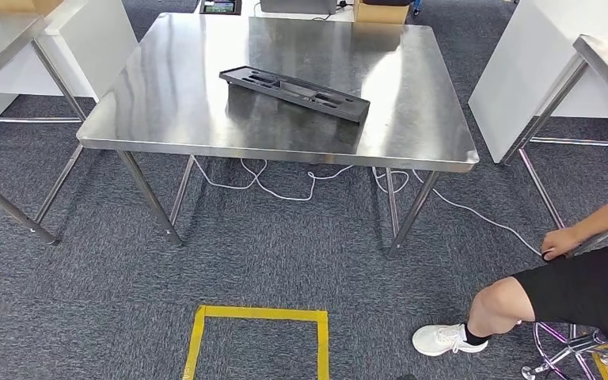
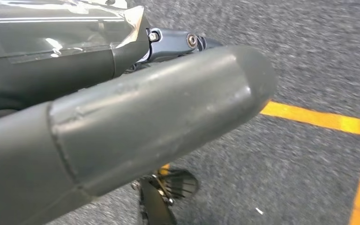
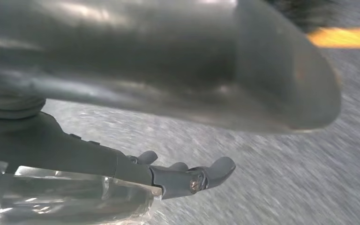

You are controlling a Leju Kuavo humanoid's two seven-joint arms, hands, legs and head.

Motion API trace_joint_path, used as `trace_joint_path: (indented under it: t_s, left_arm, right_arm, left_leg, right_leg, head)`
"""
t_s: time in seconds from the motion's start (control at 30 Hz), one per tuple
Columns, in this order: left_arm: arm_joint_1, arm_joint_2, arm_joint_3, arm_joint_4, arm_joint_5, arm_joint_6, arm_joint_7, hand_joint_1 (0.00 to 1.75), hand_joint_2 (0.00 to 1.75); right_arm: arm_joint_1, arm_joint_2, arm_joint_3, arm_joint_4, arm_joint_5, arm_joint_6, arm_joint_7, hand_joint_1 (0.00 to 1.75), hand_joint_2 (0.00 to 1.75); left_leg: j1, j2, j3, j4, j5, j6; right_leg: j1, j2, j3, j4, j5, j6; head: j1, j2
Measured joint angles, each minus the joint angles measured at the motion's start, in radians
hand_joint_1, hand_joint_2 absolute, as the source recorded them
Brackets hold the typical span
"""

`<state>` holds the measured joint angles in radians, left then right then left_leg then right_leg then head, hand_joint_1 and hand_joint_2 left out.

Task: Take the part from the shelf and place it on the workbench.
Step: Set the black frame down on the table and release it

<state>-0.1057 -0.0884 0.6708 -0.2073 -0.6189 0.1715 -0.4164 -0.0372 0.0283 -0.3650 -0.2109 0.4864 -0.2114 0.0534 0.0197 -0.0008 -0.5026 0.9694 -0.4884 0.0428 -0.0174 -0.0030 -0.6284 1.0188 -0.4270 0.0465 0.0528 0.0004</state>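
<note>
The steel workbench (image 1: pixel 206 119) is seen from high and in front in the head view, which is aimed forward and down, with grey carpet (image 1: pixel 285 253) and a yellow tape square (image 1: pixel 257 313) nearest. Each wrist view is taken close behind its own hand, the left hand (image 2: pixel 136 117) and the right hand (image 3: pixel 178 70), facing down at the same carpet and yellow tape.

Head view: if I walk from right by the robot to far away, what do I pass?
Yellow tape square on the carpet → steel workbench front edge → white cables under the table → black part on top → cardboard box beyond.
</note>
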Motion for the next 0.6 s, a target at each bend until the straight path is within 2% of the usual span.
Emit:
trace_joint_path:
  t_s: [0.07, 0.1, 0.13, 0.17, 0.2, 0.23, 0.27, 0.3, 0.33, 0.37, 0.4, 0.43, 0.47, 0.5, 0.53, 0.6]
  left_arm:
    - [-0.001, 0.001, 0.001, 0.000, -0.002, -0.002, 0.002, 0.00, 0.00]
    - [0.000, 0.001, 0.001, 0.000, -0.005, -0.003, 0.003, 0.00, 0.00]
    - [0.000, 0.002, 0.001, 0.000, -0.007, -0.004, 0.003, 0.00, 0.00]
    - [0.000, 0.001, 0.002, 0.000, -0.009, -0.004, 0.003, 0.00, 0.00]
    - [0.000, 0.001, 0.002, 0.000, -0.010, -0.005, 0.003, 0.00, 0.00]
    - [0.000, 0.001, 0.001, 0.000, -0.011, -0.005, 0.003, 0.00, 0.00]
    - [0.000, 0.000, 0.001, 0.000, -0.013, -0.005, 0.003, 0.00, 0.00]
    - [-0.001, 0.000, 0.001, 0.000, -0.015, -0.005, 0.003, 0.00, 0.00]
    - [-0.001, 0.000, 0.001, 0.000, -0.016, -0.005, 0.003, 0.00, 0.00]
    - [-0.001, 0.000, 0.001, 0.000, -0.017, -0.004, 0.003, 0.00, 0.00]
    - [-0.001, 0.000, 0.001, 0.000, -0.018, -0.004, 0.004, 0.00, 0.00]
    - [0.000, 0.001, 0.002, 0.000, -0.018, -0.004, 0.004, 0.00, 0.00]
    - [0.001, 0.002, 0.002, 0.000, -0.018, -0.004, 0.004, 0.00, 0.00]
    - [0.003, 0.002, 0.002, 0.000, -0.018, -0.004, 0.005, 0.00, 0.00]
    - [0.004, 0.003, 0.002, 0.000, -0.018, -0.004, 0.005, 0.00, 0.00]
    - [0.005, 0.003, 0.002, 0.001, -0.019, -0.004, 0.006, 0.00, 0.00]
  right_arm:
    - [0.000, 0.000, 0.005, 0.004, 0.014, 0.026, 0.018, 0.00, 0.00]
    - [0.000, 0.000, 0.008, 0.006, 0.022, 0.035, 0.024, 0.00, 0.00]
    - [-0.001, 0.000, 0.012, 0.006, 0.030, 0.043, 0.027, 0.00, 0.00]
    - [-0.001, -0.001, 0.017, 0.007, 0.036, 0.049, 0.029, 0.00, 0.00]
    - [-0.002, -0.001, 0.021, 0.008, 0.041, 0.054, 0.030, 0.00, 0.00]
    - [-0.002, -0.001, 0.025, 0.008, 0.045, 0.057, 0.031, 0.00, 0.00]
    - [-0.004, -0.001, 0.029, 0.008, 0.049, 0.060, 0.031, 0.00, 0.00]
    - [-0.006, -0.002, 0.033, 0.008, 0.052, 0.062, 0.031, 0.00, 0.00]
    - [-0.008, -0.002, 0.036, 0.008, 0.055, 0.064, 0.030, 0.00, 0.00]
    - [-0.010, -0.003, 0.039, 0.008, 0.056, 0.064, 0.030, 0.00, 0.00]
    - [-0.010, -0.003, 0.042, 0.009, 0.057, 0.065, 0.030, 0.00, 0.00]
    - [-0.010, -0.002, 0.044, 0.010, 0.059, 0.065, 0.029, 0.00, 0.00]
    - [-0.009, -0.001, 0.046, 0.012, 0.060, 0.065, 0.029, 0.00, 0.00]
    - [-0.008, -0.001, 0.048, 0.014, 0.062, 0.065, 0.029, 0.00, 0.00]
    - [-0.007, -0.001, 0.050, 0.015, 0.063, 0.066, 0.029, 0.00, 0.00]
    - [-0.007, -0.001, 0.051, 0.015, 0.066, 0.066, 0.029, 0.00, 0.00]
  left_leg:
    - [-0.003, 0.004, -0.033, -0.003, 0.027, 0.007]
    - [-0.005, 0.007, -0.049, -0.002, 0.039, 0.008]
    - [-0.008, 0.009, -0.065, -0.001, 0.051, 0.009]
    - [-0.010, 0.011, -0.080, 0.000, 0.064, 0.010]
    - [-0.011, 0.011, -0.093, 0.001, 0.075, 0.009]
    - [-0.012, 0.011, -0.106, 0.003, 0.087, 0.007]
    - [-0.014, 0.011, -0.116, 0.006, 0.097, 0.004]
    - [-0.016, 0.011, -0.127, 0.010, 0.108, 0.000]
    - [-0.017, 0.012, -0.135, 0.012, 0.119, -0.004]
    - [-0.018, 0.013, -0.140, 0.013, 0.130, -0.009]
    - [-0.018, 0.013, -0.143, 0.012, 0.140, -0.014]
    - [-0.016, 0.013, -0.147, 0.012, 0.145, -0.019]
    - [-0.014, 0.011, -0.153, 0.019, 0.134, -0.024]
    - [-0.012, 0.009, -0.162, 0.043, 0.102, -0.029]
    - [-0.009, 0.007, -0.174, 0.086, 0.054, -0.034]
    - [-0.006, 0.006, -0.200, 0.218, -0.048, -0.042]
  right_leg:
    - [-0.002, 0.000, -0.042, 0.114, -0.098, -0.021]
    - [-0.001, 0.000, -0.055, 0.182, -0.136, -0.025]
    - [0.000, 0.000, -0.056, 0.236, -0.155, -0.023]
    - [0.002, 0.000, -0.044, 0.262, -0.153, -0.017]
    - [0.004, 0.000, -0.013, 0.252, -0.135, -0.008]
    - [0.006, 0.000, 0.035, 0.205, -0.113, -0.002]
    - [0.007, 0.000, 0.097, 0.130, -0.102, -0.001]
    - [0.010, 0.001, 0.158, 0.044, -0.105, -0.005]
    - [0.013, 0.002, 0.201, -0.026, -0.115, -0.011]
    - [0.017, 0.002, 0.225, -0.070, -0.126, -0.017]
    - [0.020, 0.003, 0.228, -0.089, -0.130, -0.024]
    - [0.016, 0.002, 0.219, -0.087, -0.125, -0.032]
    - [0.014, 0.001, 0.212, -0.086, -0.116, -0.042]
    - [0.011, -0.002, 0.203, -0.086, -0.106, -0.054]
    - [0.009, -0.004, 0.192, -0.085, -0.096, -0.064]
    - [0.014, -0.007, 0.166, -0.081, -0.076, -0.074]
  head:
    - [0.003, 0.000]
    - [0.005, 0.000]
    - [0.005, 0.000]
    - [0.005, 0.000]
    - [0.005, 0.000]
    - [0.005, 0.000]
    - [0.005, 0.000]
    - [0.005, 0.000]
    - [0.004, 0.000]
    - [0.004, 0.000]
    - [0.004, 0.000]
    - [0.005, 0.000]
    - [0.004, 0.000]
    - [0.003, 0.000]
    - [0.001, 0.000]
    - [-0.002, 0.000]
